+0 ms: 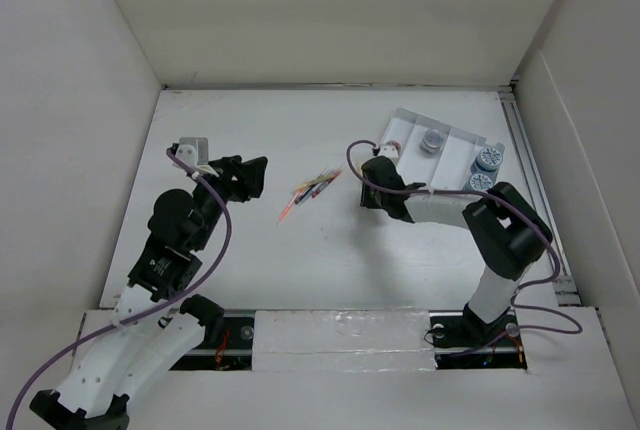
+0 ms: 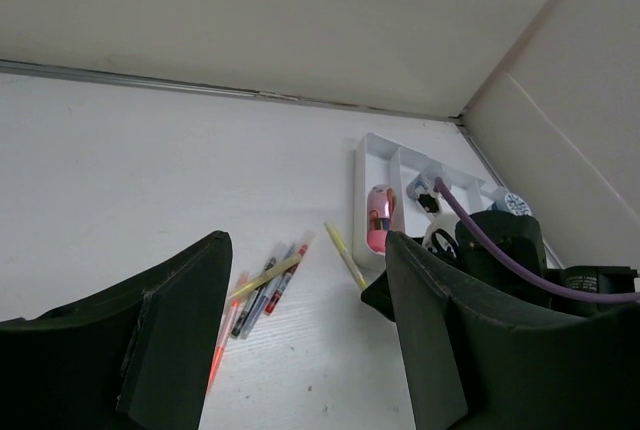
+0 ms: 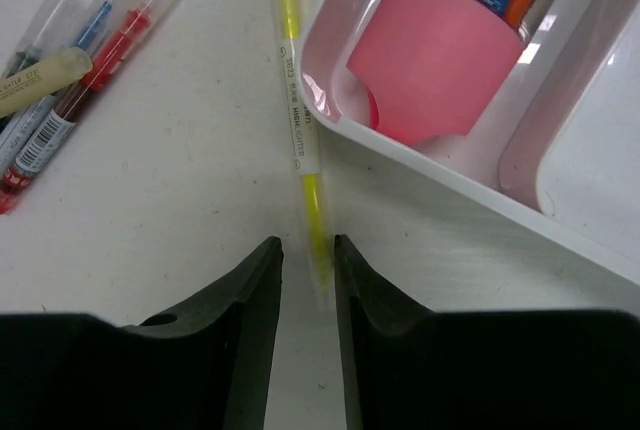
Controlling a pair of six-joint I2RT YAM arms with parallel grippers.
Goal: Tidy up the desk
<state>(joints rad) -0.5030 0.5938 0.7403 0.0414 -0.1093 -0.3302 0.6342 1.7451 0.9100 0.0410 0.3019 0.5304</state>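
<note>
Right end effector (image 3: pixel 308 247): fingers narrowly parted astride near end of yellow highlighter (image 3: pixel 297 120); grip not determinable; barrel label reads "HIGHLIGHTER", smaller print illegible; white tray (image 3: pixel 325 115) ahead-right, just beside highlighter, holding pink object (image 3: pixel 430 60); loose pens (image 3: pixel 60 90) ahead-left, labels unreadable. Left end effector (image 2: pixel 305 240): released, empty; same pens directly ahead. White table (image 1: pixel 300 270) beneath both, carrying all items.

Top view looking down on desk (image 1: pixel 330 250), left wrist high, distant, right wrist close, all sharing pens (image 1: pixel 312 190).
</note>
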